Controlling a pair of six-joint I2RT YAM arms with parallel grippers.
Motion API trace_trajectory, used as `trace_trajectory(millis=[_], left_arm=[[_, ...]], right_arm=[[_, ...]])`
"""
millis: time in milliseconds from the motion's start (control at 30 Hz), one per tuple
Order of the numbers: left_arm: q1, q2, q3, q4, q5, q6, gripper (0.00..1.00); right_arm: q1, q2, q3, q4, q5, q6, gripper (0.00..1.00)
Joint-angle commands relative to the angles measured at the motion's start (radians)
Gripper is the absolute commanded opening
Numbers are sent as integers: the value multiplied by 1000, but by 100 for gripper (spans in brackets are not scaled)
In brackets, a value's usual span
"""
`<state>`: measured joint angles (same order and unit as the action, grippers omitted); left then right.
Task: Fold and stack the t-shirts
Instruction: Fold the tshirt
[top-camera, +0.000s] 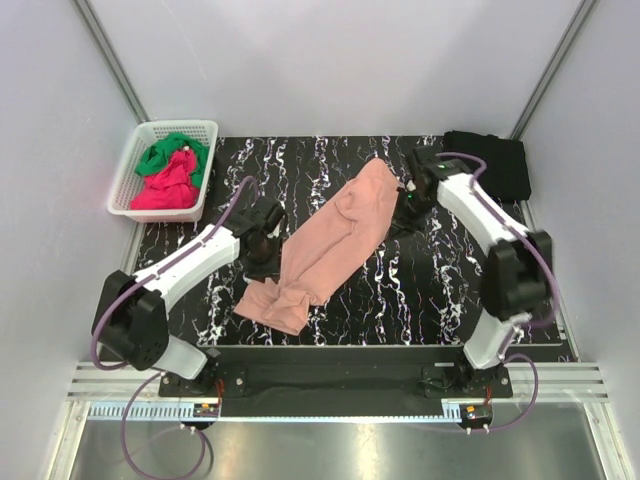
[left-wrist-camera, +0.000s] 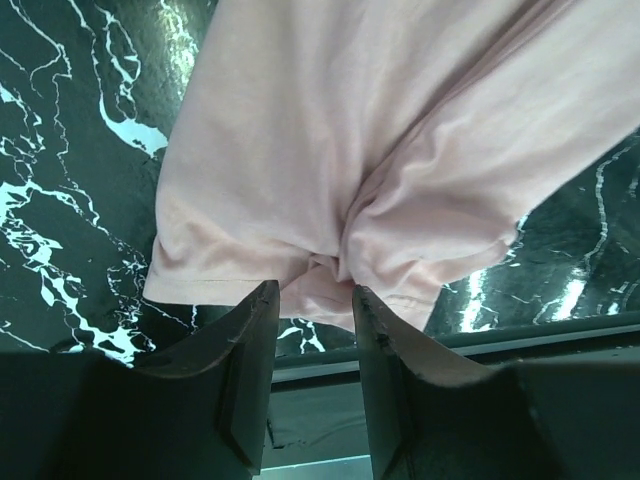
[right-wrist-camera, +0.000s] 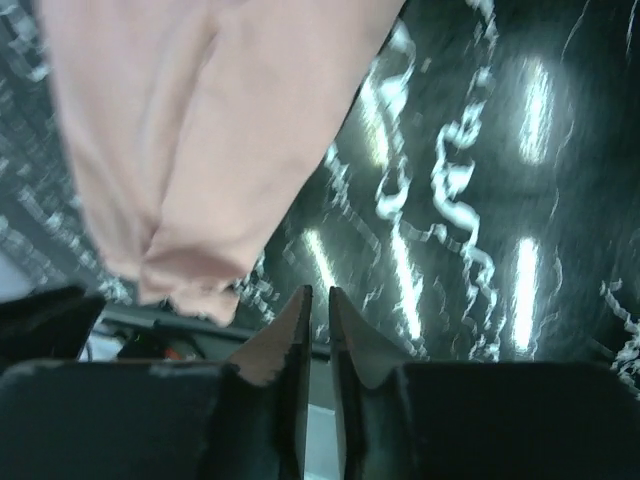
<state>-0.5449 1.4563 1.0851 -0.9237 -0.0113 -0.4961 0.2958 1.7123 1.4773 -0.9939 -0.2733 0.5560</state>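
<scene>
Salmon-pink cloth t-shirt (top-camera: 340, 235) lay bunched. Left end effector (left-wrist-camera: 315, 290) spread, right end effector (right-wrist-camera: 318, 292) barely parted, both empty. Risk: pinch catching doubled hem, skewing fold.

A: Status on left arm (top-camera: 190, 262)?
B: Stretched forward and inward from base, wrist pitched down. Left tool (left-wrist-camera: 310, 315) parted, nothing clamped between fingers (left-wrist-camera: 255, 330).
A: And right arm (top-camera: 478, 212)?
B: Bent at elbow, forearm angled inward at far side. Right tool (right-wrist-camera: 318, 310) at a narrow slit, nothing in it.
</scene>
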Motion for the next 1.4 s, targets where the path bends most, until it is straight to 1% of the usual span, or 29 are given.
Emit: trace_trajectory(millis=[0, 33, 67, 100, 167, 200, 233, 267, 300, 333, 367, 433, 500, 633, 767, 833, 900, 967, 1000, 1033, 1100, 1200, 1267, 1333, 1367], left_arm=[[11, 15, -13, 34, 7, 25, 41], [16, 22, -16, 34, 5, 28, 41], [17, 24, -16, 34, 5, 31, 40], [19, 21, -22, 36, 5, 34, 40], [25, 16, -27, 34, 5, 37, 38], [28, 15, -37, 34, 28, 37, 37], [36, 13, -43, 34, 31, 36, 37], [39, 10, -50, 34, 37, 36, 36], [40, 12, -59, 34, 42, 40, 36], [42, 13, -63, 34, 46, 42, 35], [40, 15, -68, 36, 54, 42, 35], [43, 19, -76, 36, 56, 47, 36], [43, 38, -82, 37, 59, 54, 36], [46, 84, -76, 34, 67, 59, 35], [51, 131, -57, 43, 59, 79, 35], [51, 165, -54, 45, 65, 82, 32], [54, 177, -60, 48, 68, 82, 24], [54, 177, -68, 60, 76, 82, 24], [56, 179, -73, 62, 80, 82, 20], [54, 182, -73, 63, 83, 83, 19], [59, 193, -76, 63, 89, 87, 18], [63, 203, -82, 65, 88, 91, 18], [66, 214, -82, 68, 94, 94, 13], [68, 233, -83, 69, 103, 99, 6], [68, 239, -83, 68, 106, 100, 0]], right_arm=[[-7, 169, 198, 29, 100, -51, 9], [-6, 215, 257, -16, 118, -77, 0], [-9, 298, 315, -47, 152, -105, 0], [-10, 334, 412, -69, 199, -117, 0], [-17, 413, 492, -83, 218, -139, 0], [-21, 435, 568, -86, 232, -140, 0], [-27, 460, 607, -94, 226, -143, 0], [-33, 519, 644, -101, 214, -149, 0], [-46, 559, 738, -121, 217, -149, 0], [-50, 601, 791, -176, 220, -153, 0], [-52, 678, 843, -205, 220, -166, 0], [-53, 742, 970, -259, 223, -177, 0], [-53, 805, 1041, -267, 221, -180, 0], [-57, 892, 1118, -322, 223, -160, 0], [-57, 900, 1060, -283, 244, -146, 0], [-57, 903, 1054, -272, 255, -151, 0], [-60, 920, 1069, -267, 255, -151, 0], [-64, 943, 1084, -269, 246, -151, 0], [-66, 951, 1094, -273, 243, -143, 0], [-69, 958, 1097, -275, 234, -140, 0], [-75, 978, 1100, -281, 209, -131, 0], [-76, 1003, 1107, -285, 217, -122, 0], [-78, 1039, 1129, -313, 218, -117, 0], [-78, 1069, 1173, -359, 223, -116, 0], [-78, 1092, 1187, -374, 220, -111, 0]])
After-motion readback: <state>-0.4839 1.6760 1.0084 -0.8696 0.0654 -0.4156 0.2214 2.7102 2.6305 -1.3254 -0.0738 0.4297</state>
